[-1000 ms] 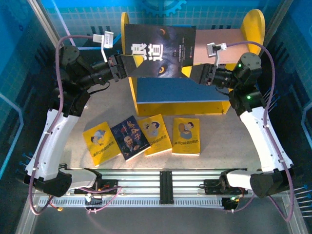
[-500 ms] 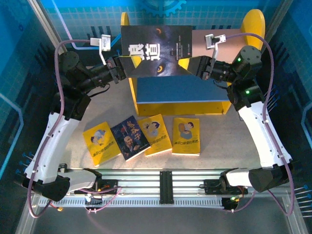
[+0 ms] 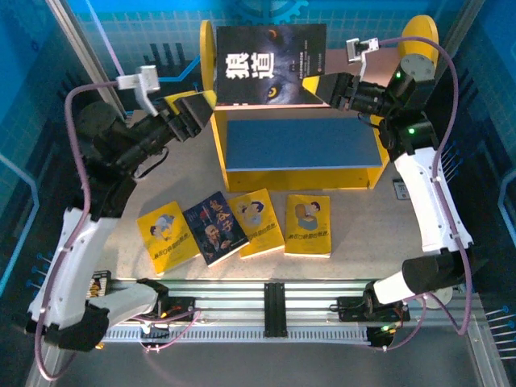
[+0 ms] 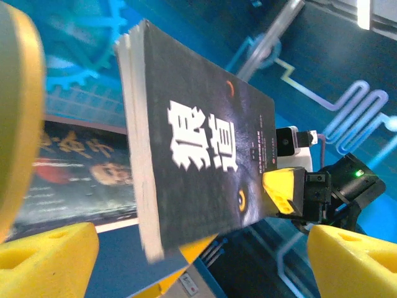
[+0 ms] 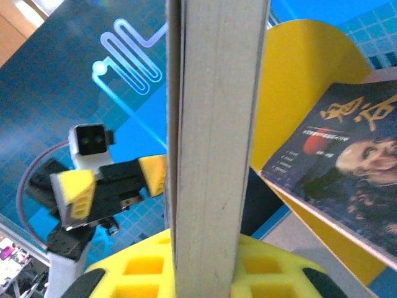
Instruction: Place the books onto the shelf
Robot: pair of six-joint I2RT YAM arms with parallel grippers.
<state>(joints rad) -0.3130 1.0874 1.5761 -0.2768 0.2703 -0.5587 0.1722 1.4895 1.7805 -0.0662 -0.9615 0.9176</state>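
The right hand (image 3: 330,87) was clamped on the lower right edge of the wolf book (image 3: 270,64), holding it over the upper level of the shelf (image 3: 422,36). The book stood tilted with its dark cover turned to the near side. Its title read upright from there, its top edge was farthest from the arms, and its lower edge was down by the shelf's upper board. From above, its long side ran left to right between the yellow side panels. Its long axis was roughly level. In the right wrist view the pale page block stood straight up between the yellow pads.

The left hand (image 3: 192,115) was spread wide and held nothing, just off the shelf's left panel and apart from the book.

Behind the wolf book, a portrait book (image 4: 62,162) lay on the shelf, cover up, beside the left panel.

A row of books (image 3: 256,224) lay flat on the table (image 3: 379,222) in front of the shelf: three yellow and one dark, second from the left. All four had their covers up, and their long axes ran roughly near to far and fanned slightly.

The table was grey and speckled, with a metal rail (image 3: 274,310) along its near edge. Blue walls (image 3: 145,36) printed with pale grid, gear and circuit lines closed in the cell, and grey posts (image 3: 76,40) framed it.
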